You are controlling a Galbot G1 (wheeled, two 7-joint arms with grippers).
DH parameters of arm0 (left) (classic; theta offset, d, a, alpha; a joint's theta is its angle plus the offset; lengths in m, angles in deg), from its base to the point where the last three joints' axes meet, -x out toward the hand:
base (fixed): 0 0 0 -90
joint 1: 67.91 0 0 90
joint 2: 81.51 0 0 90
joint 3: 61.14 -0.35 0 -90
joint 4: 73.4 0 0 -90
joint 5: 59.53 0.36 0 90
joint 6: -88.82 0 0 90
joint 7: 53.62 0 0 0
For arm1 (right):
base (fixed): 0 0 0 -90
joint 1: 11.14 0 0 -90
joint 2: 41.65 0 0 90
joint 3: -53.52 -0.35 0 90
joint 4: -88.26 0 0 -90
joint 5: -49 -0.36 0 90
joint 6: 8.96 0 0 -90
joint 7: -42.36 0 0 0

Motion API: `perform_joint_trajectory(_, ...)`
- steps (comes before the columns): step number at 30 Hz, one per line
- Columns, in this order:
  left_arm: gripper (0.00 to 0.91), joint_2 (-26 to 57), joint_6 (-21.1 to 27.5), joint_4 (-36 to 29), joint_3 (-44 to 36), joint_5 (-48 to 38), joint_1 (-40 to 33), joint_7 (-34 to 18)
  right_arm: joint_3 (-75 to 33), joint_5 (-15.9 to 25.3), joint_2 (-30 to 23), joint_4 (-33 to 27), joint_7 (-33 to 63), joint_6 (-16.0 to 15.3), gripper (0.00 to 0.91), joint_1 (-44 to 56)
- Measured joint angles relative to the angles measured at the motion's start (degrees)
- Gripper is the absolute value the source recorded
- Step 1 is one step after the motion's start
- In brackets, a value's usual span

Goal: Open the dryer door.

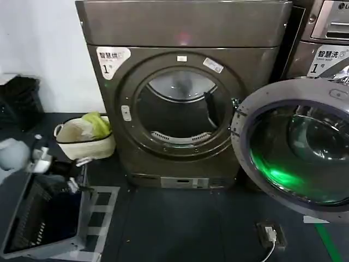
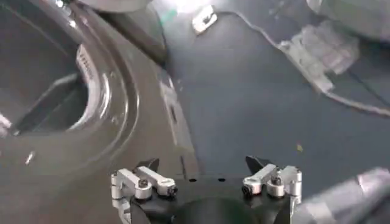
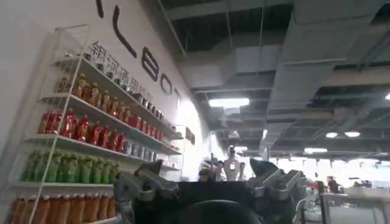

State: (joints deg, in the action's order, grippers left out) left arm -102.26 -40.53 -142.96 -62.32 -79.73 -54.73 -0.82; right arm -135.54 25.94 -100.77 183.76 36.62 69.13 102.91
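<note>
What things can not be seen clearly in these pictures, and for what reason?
- Dryer door: the head view's right edge cuts it off, so the full ring is unseen.
- Dryer drum: its dark depth hides whether anything lies inside.
- Basket: the green contents are too blurred to name.
- Left gripper: open, holding nothing.
- Right gripper: open, facing shelves of bottles.

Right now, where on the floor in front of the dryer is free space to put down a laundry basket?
The dark floor before the dryer is bare, between the grey crate on the left and the open dryer door on the right. A small plug block lies below the door. Beside the white basket it is crowded.
</note>
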Motion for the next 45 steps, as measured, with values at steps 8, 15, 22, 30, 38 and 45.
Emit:
perform_joint_trajectory(8, 0.907, 3.58, -2.82, 3.95, 2.39, 1.00, -0.45, 2.74, 0.76, 0.41, 0.46, -0.48, 0.01, 0.06, 0.907, -0.94)
perform_joint_trajectory(15, 0.907, 4.20, -4.84, 7.36, 3.41, 2.84, -0.46, 4.59, 1.11, 0.94, 1.02, -0.91, 0.02, 0.11, 0.907, -1.57)
perform_joint_trajectory(22, 0.907, 3.53, -6.77, 11.11, 4.14, 3.08, -0.80, 7.38, 1.27, 1.12, 1.07, -1.06, 0.04, 0.20, 0.907, -1.70)
perform_joint_trajectory(30, 0.907, 1.69, -7.87, 16.90, 5.02, 6.03, -0.83, 8.99, 1.31, 1.12, 1.20, -1.12, 0.05, 0.22, 0.907, -1.62)
perform_joint_trajectory(38, 0.907, -0.77, -7.87, 22.22, 5.15, 11.00, -2.21, 11.49, 1.34, 1.10, 1.27, -1.43, 0.03, 0.32, 0.907, -1.60)
perform_joint_trajectory(45, 0.907, -2.36, -7.86, 26.34, 5.18, 10.62, -3.46, 14.07, 1.37, 1.10, 1.47, -1.56, 0.01, 0.38, 0.907, -1.79)
